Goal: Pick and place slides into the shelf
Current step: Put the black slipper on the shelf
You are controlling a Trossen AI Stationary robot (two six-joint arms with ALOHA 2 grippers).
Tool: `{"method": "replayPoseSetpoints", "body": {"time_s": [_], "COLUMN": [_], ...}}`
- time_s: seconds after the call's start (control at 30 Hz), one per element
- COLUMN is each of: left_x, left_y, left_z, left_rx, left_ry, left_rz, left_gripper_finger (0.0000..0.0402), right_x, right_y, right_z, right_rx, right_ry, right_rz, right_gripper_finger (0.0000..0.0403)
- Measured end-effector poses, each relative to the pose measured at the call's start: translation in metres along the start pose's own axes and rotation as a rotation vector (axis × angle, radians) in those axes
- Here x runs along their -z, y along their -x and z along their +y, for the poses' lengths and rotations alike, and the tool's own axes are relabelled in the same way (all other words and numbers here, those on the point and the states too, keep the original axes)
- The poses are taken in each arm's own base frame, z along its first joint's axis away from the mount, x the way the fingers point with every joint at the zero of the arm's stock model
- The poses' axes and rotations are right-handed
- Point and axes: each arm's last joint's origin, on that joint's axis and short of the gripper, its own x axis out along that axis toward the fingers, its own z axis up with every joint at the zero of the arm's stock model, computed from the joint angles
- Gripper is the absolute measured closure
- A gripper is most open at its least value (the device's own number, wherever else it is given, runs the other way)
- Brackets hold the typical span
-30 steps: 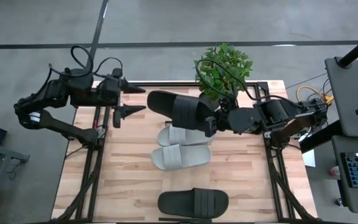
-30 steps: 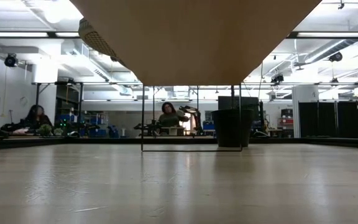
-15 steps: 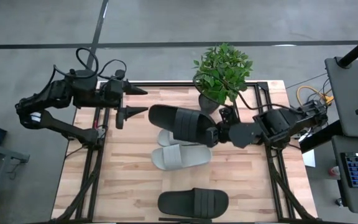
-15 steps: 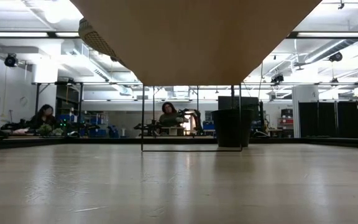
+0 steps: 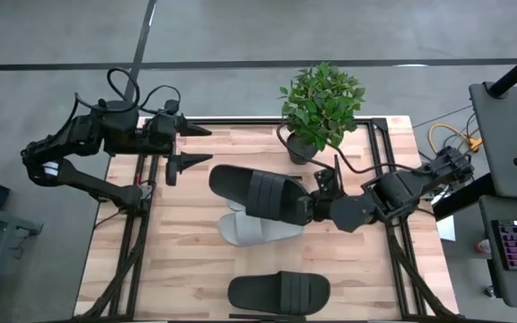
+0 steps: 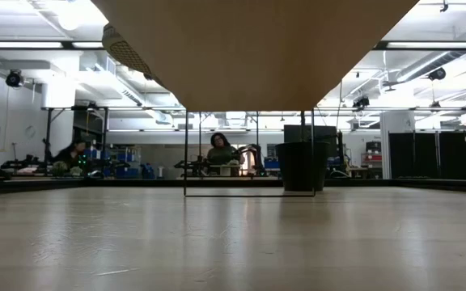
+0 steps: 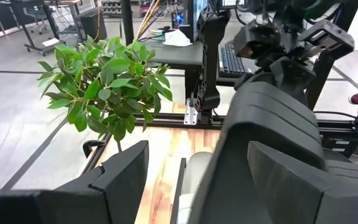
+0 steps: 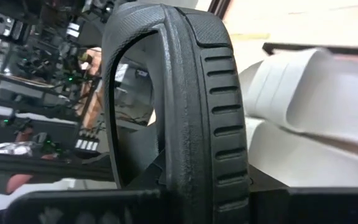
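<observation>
Black slide (image 5: 260,191): your right gripper (image 5: 311,205) is clamping it above the grey slides (image 5: 254,228); your left gripper (image 5: 189,145), jaws wide, is waiting at the table's (image 5: 187,269) far-left edge.

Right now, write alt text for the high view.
Seen from above, the right gripper holds a black slide over two grey slides. Another black slide lies near the table's front edge; the left gripper waits open.

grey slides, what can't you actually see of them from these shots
- High view: the black slide held by the right gripper covers one grey slide almost entirely and part of the other grey slide.
- Right wrist view: only parts of them show.
- Low view: none visible.
</observation>
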Motion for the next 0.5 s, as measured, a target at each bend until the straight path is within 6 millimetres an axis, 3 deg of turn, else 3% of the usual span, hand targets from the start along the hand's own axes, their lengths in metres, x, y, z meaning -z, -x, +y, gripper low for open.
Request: {"method": "replayPoseSetpoints", "body": {"time_s": [0.23,0.5], "left_x": [0.0,0.003], "left_y": [0.0,0.003], "left_z": [0.0,0.0], "left_rx": [0.0,0.0], "left_ry": [0.0,-0.003], "left_rz": [0.002,0.031], "left_gripper_finger": [0.0143,0.0143], "right_x": [0.019,0.029], "right_y": [-0.001,0.021], "right_z": [-0.014,-0.04], "right_rx": [-0.037,-0.111], "right_ry": [-0.069,-0.169], "right_rz": [0.031,0.039], "right_gripper_finger": [0.0364,0.0364]}}
